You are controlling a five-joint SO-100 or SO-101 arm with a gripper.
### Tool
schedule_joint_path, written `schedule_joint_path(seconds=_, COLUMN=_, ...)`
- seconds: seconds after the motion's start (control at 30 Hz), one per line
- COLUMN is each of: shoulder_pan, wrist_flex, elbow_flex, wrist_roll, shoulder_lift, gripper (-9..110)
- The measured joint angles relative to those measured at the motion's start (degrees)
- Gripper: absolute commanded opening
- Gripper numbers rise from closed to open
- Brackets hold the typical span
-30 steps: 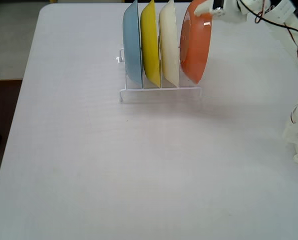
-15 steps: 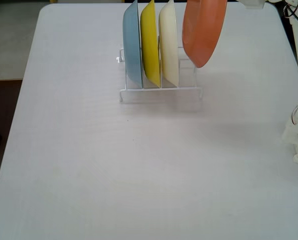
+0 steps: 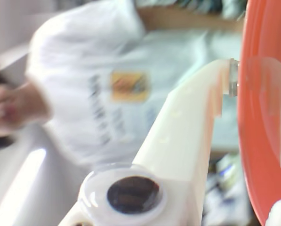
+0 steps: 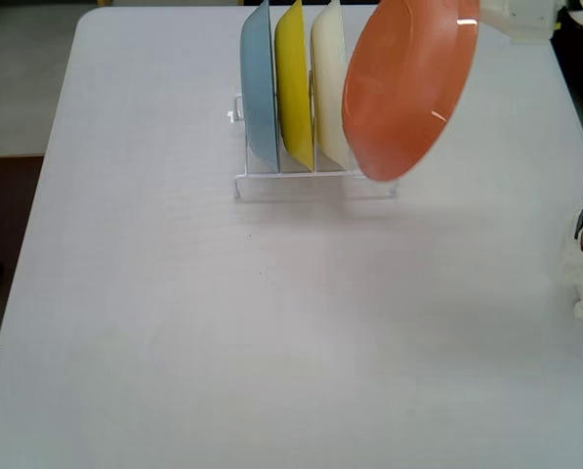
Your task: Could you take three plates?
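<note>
The gripper [image 3: 234, 84] is clamped on the rim of the orange plate [image 4: 408, 88], one white finger [image 3: 178, 141] lying against the rim in the wrist view. In the fixed view this plate hangs tilted in the air, clear of the white wire rack [image 4: 315, 181], its lower edge above the rack's right end. The cream plate [image 4: 330, 83] and yellow plate [image 4: 293, 83] stand upright in their slots beside a blue plate [image 4: 258, 88]. Risks: the thin rim hold may let the plate swivel or slip during travel, and a low swing could strike the rack or cream plate.
</note>
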Motion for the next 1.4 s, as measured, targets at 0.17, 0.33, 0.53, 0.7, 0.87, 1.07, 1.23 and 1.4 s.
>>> schedule_joint_path(seconds=0.17, shoulder_pan=-6.9, wrist_flex=-0.6, elbow_flex=0.0, wrist_roll=5.0, shoulder_lift=1.1, gripper=-1)
schedule_joint_path(seconds=0.33, shoulder_pan=-14.4, wrist_flex=-8.3, elbow_flex=2.5, wrist_roll=7.7, shoulder_lift=1.1, gripper=-1)
schedule_joint_path(seconds=0.53, shoulder_pan=-19.5, wrist_flex=-23.6, elbow_flex=12.0, wrist_roll=6.6, shoulder_lift=1.1, gripper=-1)
schedule_joint_path(seconds=0.7, shoulder_pan=-22.0, wrist_flex=-38.2, elbow_flex=20.8, wrist_roll=5.8, shoulder_lift=1.0, gripper=-1)
schedule_joint_path(seconds=0.87, shoulder_pan=-21.9, wrist_flex=-50.0, elbow_flex=24.2, wrist_roll=5.7, shoulder_lift=-2.8, gripper=-1)
schedule_joint_path(seconds=1.07, shoulder_pan=-21.9, wrist_flex=-60.5, elbow_flex=24.6, wrist_roll=5.4, shoulder_lift=-9.8, gripper=-1)
schedule_joint_path(seconds=1.23, shoulder_pan=-21.8, wrist_flex=-67.8, elbow_flex=24.6, wrist_roll=6.1, shoulder_lift=-15.0, gripper=-1)
schedule_joint_path(seconds=1.4, shoulder_pan=-21.8, wrist_flex=-71.2, elbow_flex=24.6, wrist_roll=6.1, shoulder_lift=-17.6, gripper=-1)
